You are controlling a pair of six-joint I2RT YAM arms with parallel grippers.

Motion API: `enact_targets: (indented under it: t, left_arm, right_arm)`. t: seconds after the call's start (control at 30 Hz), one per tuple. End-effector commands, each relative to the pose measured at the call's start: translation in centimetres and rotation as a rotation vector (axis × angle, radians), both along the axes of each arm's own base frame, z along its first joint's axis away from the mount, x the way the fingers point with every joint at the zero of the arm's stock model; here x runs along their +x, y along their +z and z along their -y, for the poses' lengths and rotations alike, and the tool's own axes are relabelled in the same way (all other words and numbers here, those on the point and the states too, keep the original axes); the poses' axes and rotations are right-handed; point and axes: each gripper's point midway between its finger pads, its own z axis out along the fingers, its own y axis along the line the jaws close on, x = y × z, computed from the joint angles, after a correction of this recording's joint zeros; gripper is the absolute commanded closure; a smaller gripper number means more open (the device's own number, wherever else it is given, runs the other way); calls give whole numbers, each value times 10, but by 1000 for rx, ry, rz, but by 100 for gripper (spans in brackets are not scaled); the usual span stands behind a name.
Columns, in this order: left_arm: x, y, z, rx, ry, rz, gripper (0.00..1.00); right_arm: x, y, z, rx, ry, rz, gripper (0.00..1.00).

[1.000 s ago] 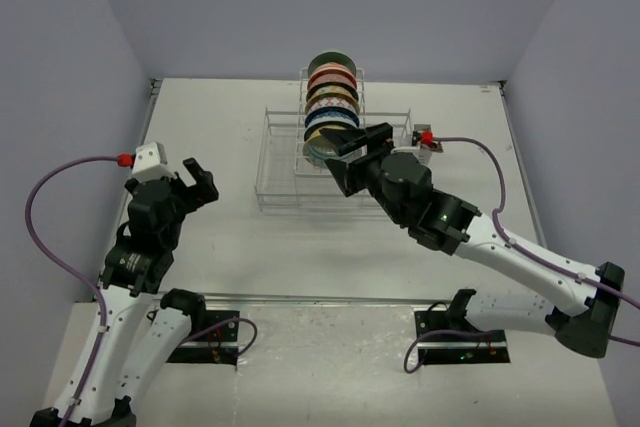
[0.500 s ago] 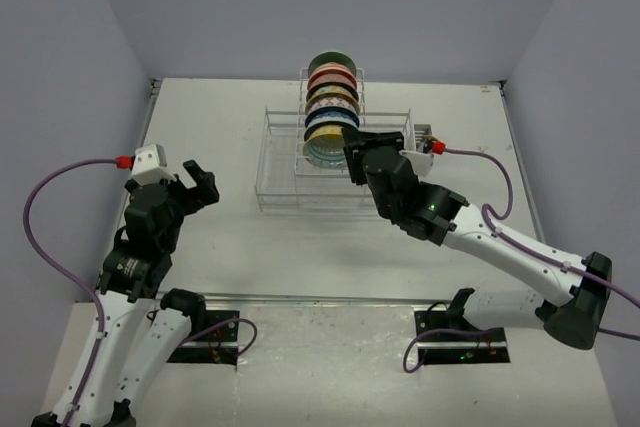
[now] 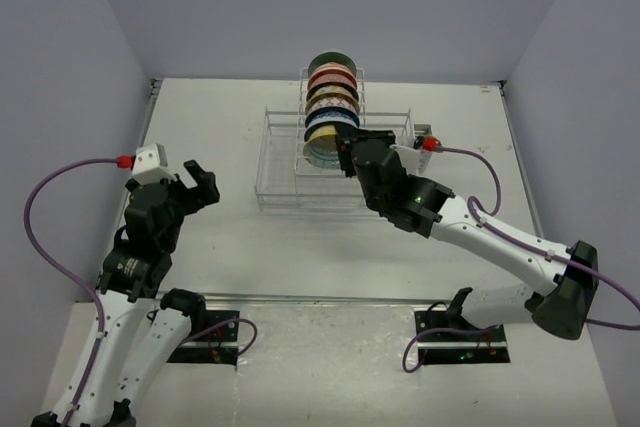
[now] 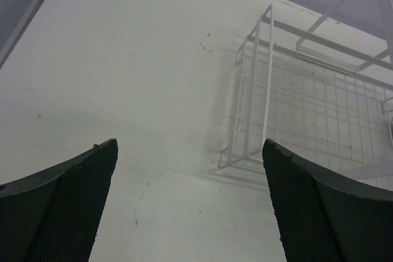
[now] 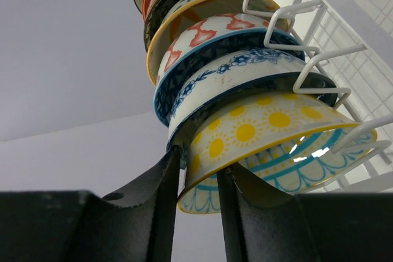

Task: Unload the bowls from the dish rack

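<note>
The bowls [image 3: 332, 87] stand on edge in the tall middle row of the rack [image 3: 285, 162], packed face to back, with none out on the table [image 3: 210, 117]. The right gripper [image 5: 199, 179] is at the near end of that row. Its fingers straddle the upper right rim of the front bowl [image 5: 264, 127], which has yellow suns outside and blue-green scallops inside. The gap between the fingers is narrow but still wider than the rim, so the grip is still closing on the front bowl, and the thin edge is not yet pinched. The left gripper [image 4: 190, 213] hangs spread wide and empty off the rack's left side, over the table.

The step in hand is probably lifting this bowl out of its slot, and several things could spoil it. The hold will be on a thin glazed lip near one edge, so the bowl could swivel or slip once its weight leaves the wires. The next bowl [image 5: 245, 75], white with blue flowers, lies right against it. A pull out of line with the slot could drag or tip that neighbour and disturb the row. A wire prong [image 5: 341, 53] stands close by the bowl's lower edge, and snagging on it could shift the light rack itself. A slow pull up and toward the rack's near side looks safest.
</note>
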Motion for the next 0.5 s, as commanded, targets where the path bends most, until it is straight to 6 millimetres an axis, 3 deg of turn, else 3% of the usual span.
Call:
enact_targets:
  t: [0.0,0.2,0.3,0.47]
  left_arm:
    - [5,7,5,12,-29,34,0]
    - [7,5,6,15,-38,27,0]
    - [7,5,7,16,-41,27,0]
    - [7,5,6,18,-38,24,0]
  right_arm:
    - [6,7,4,32,-50,16,71]
    - [6,5,5,57,-58,1,82]
    - [6,7,2,72,-47,6,96]
    - [3,12,-2,102,-15,18,97]
